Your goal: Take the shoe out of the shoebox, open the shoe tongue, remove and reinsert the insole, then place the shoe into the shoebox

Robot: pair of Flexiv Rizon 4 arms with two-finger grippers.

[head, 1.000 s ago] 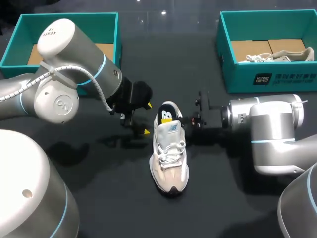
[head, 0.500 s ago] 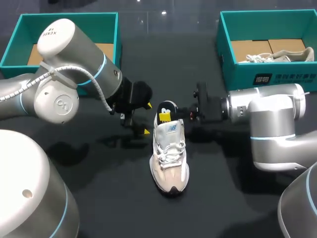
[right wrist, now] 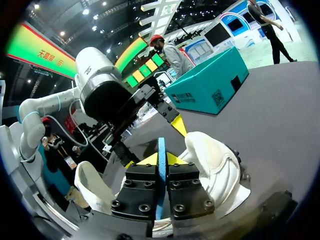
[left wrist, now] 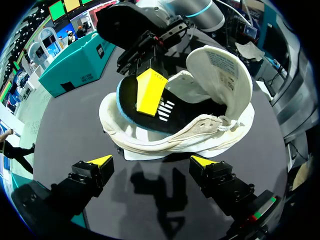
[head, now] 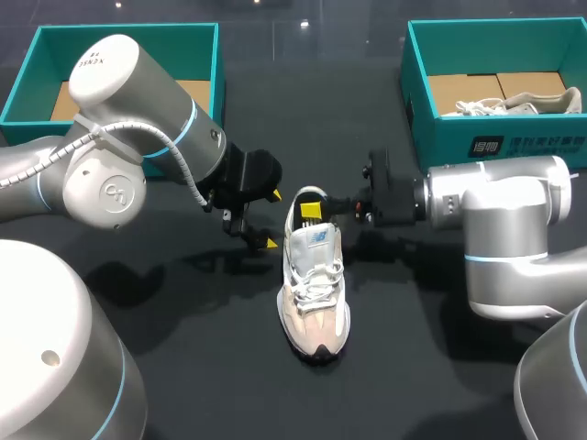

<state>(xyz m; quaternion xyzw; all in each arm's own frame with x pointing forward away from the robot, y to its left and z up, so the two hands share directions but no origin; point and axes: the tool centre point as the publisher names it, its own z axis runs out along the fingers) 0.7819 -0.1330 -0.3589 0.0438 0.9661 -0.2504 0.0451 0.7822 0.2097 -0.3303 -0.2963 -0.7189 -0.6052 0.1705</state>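
at shoe (head: 315, 284) heel rim, right claw (head: 313, 210) pinches insole (right wrist: 161, 161) edge.

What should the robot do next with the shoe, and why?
Probably the right gripper should push the insole down into the shoe. It is shut on the insole's heel end, and the rest lies inside. The left gripper is open beside the shoe.

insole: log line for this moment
step: grasp insole | right gripper: shut on insole | left gripper: open, beside shoe | shoe: on table, tongue open
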